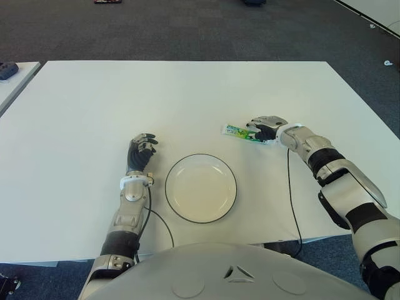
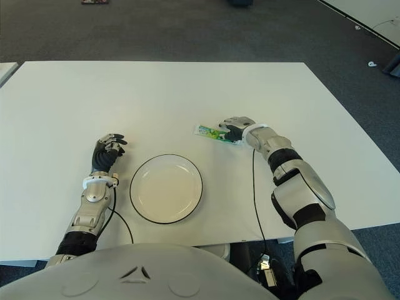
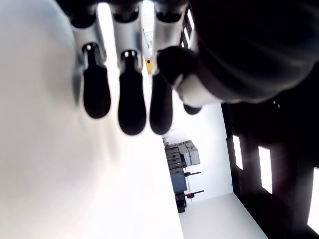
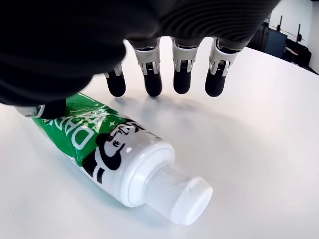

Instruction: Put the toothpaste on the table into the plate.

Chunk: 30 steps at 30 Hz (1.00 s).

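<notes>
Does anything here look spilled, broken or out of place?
Nothing stands out. The toothpaste lies capped and whole on the table, under the right hand's spread fingers. The plate is bare, the left hand beside it.

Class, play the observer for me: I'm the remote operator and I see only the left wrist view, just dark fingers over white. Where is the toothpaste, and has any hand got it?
Observer: The toothpaste lies flat on the table, beyond the plate and toward the robot's right. The right hand is over its tail end.
Operator: Is it gripped?
Observer: Not yet. In the right wrist view the fingers are extended above the table beyond the tube, with a gap showing; only the thumb is near the green end.
Operator: Anything in the plate?
Observer: No, it holds nothing.
Operator: And my left hand?
Observer: The left hand shows just left of the plate, holding nothing.
</notes>
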Tool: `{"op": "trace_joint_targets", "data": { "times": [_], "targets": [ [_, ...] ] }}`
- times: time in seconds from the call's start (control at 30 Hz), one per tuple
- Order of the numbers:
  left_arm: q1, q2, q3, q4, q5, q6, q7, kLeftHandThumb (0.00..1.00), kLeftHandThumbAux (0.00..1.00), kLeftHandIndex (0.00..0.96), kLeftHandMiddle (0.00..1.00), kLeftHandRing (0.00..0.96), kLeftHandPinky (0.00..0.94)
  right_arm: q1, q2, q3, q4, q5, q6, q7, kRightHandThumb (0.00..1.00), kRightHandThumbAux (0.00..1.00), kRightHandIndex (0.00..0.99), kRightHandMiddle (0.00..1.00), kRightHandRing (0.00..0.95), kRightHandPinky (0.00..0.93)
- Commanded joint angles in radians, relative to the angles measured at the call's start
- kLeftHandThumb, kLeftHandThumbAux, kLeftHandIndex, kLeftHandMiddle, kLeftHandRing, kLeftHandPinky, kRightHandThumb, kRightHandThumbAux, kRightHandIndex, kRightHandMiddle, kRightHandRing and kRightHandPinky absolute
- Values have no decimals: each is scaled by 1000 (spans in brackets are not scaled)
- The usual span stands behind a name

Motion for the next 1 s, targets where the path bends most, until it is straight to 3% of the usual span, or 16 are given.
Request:
{"op": "trace_joint_targets", "data": {
  "times": [0.03, 0.5, 0.7, 1.0],
  "targets": [
    [13, -8, 8, 1, -8, 10, 5, 832, 683, 396, 495, 628, 587, 56, 50, 36, 43, -17, 4, 3, 531, 129, 0, 0, 0, 0],
    [27, -14, 10, -23, -15, 19, 3, 832, 682, 393, 500, 634, 591, 108, 93, 54, 35, -21, 59, -68, 547, 181, 0, 0, 0, 0],
    [30, -14, 13, -28, -20, 28, 0, 832, 682, 394, 498, 631, 581, 175, 131, 61, -48, -32, 165, -127, 486, 350, 0, 0, 0, 0],
    [36, -16, 17, -37, -22, 34, 3, 833, 682, 395, 497, 629, 584, 270, 145, 99, -135, -69, 290, -214, 390, 522, 0, 0, 0, 0]
  ]
}}
